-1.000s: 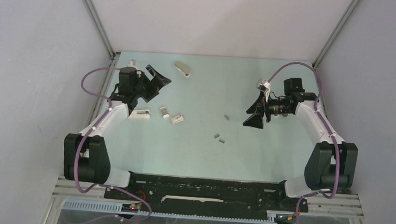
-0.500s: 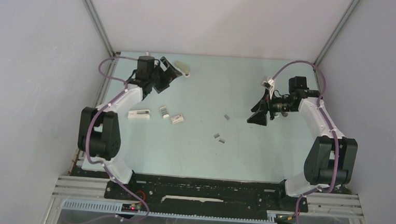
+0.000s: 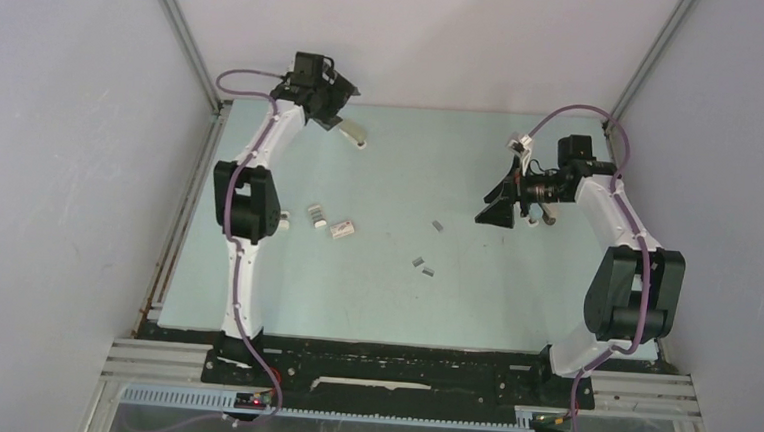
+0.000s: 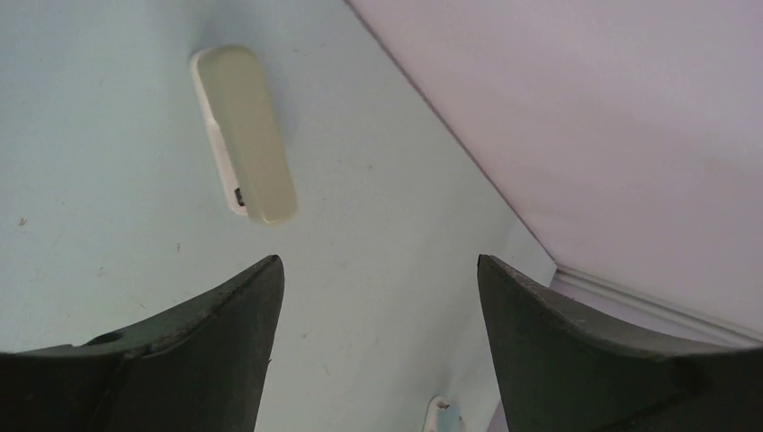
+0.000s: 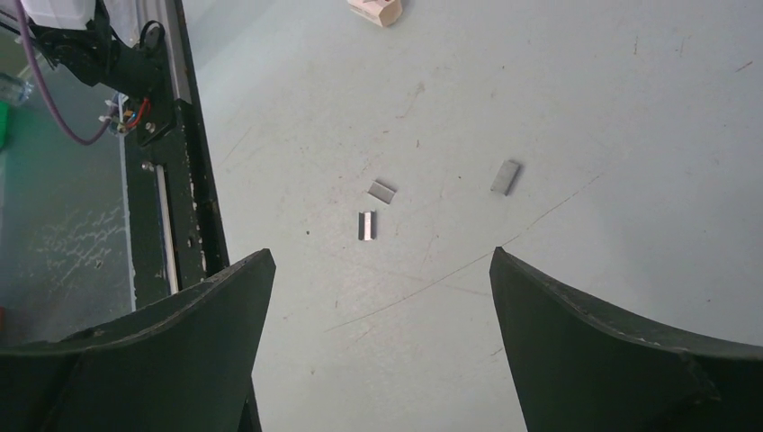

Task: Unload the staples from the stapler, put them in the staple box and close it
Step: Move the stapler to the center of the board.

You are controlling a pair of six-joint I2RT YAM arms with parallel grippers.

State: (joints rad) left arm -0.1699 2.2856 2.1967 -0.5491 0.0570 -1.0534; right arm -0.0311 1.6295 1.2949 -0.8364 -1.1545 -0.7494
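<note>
Stretched farther out now, we are steering the left gripper (image 4: pixel 378 265), wide and empty, to centre the stapler (image 4: pixel 245 133) ahead-left of its fingers; staples (image 5: pixel 368 225) are lying ahead of the right gripper (image 5: pixel 382 261), also wide

The table (image 3: pixel 512 314) has a flat, pale green top, marked with fine scratches and a few dark specks. A cream stapler (image 3: pixel 355 133) lies closed on its far part, close to the back edge and left of the middle. It lies on its own, touching nothing else.

Nearer than the stapler and slightly left of it lie two small white boxes (image 3: pixel 315 214), close together but apart. Three staples (image 3: pixel 438 224) lie nearer than the stapler and to its right, well apart from it. The one closest to the stapler lies alone. The other two sit just beside each other, farther from the stapler.
</note>
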